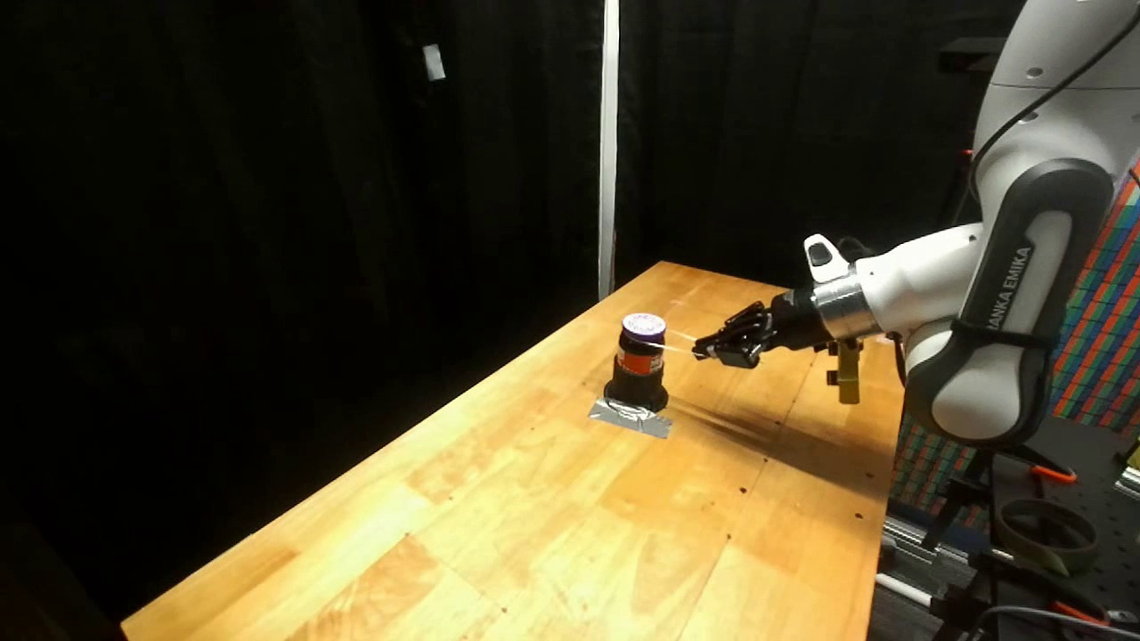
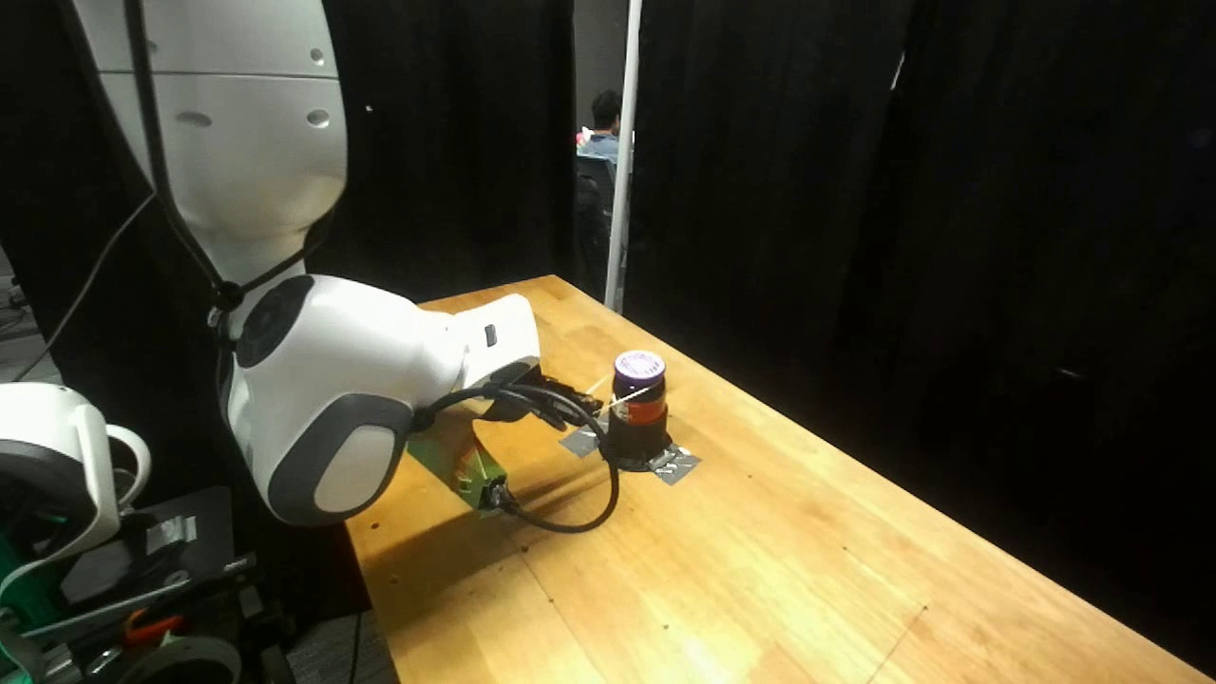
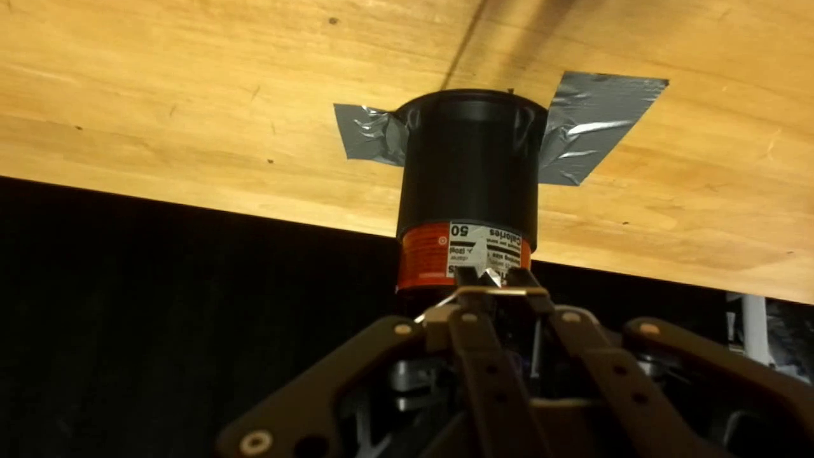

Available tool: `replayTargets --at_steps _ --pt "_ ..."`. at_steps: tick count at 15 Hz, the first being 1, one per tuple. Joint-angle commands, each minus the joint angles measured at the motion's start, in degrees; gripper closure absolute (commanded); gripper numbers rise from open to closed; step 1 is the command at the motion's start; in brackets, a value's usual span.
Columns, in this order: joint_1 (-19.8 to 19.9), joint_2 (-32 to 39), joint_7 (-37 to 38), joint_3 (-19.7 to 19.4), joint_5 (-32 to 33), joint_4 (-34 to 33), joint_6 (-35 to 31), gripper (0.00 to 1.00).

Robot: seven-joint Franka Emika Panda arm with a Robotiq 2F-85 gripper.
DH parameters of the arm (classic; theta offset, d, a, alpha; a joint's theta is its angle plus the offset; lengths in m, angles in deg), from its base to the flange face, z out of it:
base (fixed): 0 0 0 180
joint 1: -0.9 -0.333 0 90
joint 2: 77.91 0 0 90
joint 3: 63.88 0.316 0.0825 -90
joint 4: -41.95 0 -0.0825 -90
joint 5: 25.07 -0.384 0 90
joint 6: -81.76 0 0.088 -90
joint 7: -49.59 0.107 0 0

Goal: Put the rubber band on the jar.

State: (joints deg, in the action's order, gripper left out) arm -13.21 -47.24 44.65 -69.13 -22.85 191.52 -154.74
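Note:
The jar (image 1: pixel 638 362) stands upright, with a purple lid and an orange-red label, in a black base on the table. It also shows in an exterior view (image 2: pixel 642 410) and the wrist view (image 3: pixel 425 257). The pale, thin rubber band (image 1: pixel 674 348) is stretched between the jar's upper part, just below the lid, and my fingertips. In the wrist view the band (image 3: pixel 502 291) crosses outside both fingertips. My gripper (image 3: pixel 496 280) is beside the jar with its tips a little apart and nothing visible pinched between them. The band's path on the jar's far side is hidden.
The black base (image 3: pixel 470 165) is fixed to the wooden table (image 1: pixel 552 499) with grey tape (image 3: pixel 601 127) on two sides. The table's edge lies just past the jar. A black cable (image 2: pixel 613 494) loops from the wrist camera. A pale pole (image 1: pixel 609 151) stands behind the table.

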Motion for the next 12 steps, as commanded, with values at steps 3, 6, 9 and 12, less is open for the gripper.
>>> replayTargets --at_steps 3,6,9,12 --pt "1.34 2.24 -5.37 2.94 -7.79 -0.16 -7.94 0.81" --pt "0.86 0.47 -8.00 2.92 -9.81 -1.44 -6.60 0.81" --pt "0.80 -0.09 -10.20 2.75 -9.78 -2.85 -6.69 0.81" --pt "0.84 -0.70 -11.69 2.68 -9.67 -3.44 -6.70 0.81"
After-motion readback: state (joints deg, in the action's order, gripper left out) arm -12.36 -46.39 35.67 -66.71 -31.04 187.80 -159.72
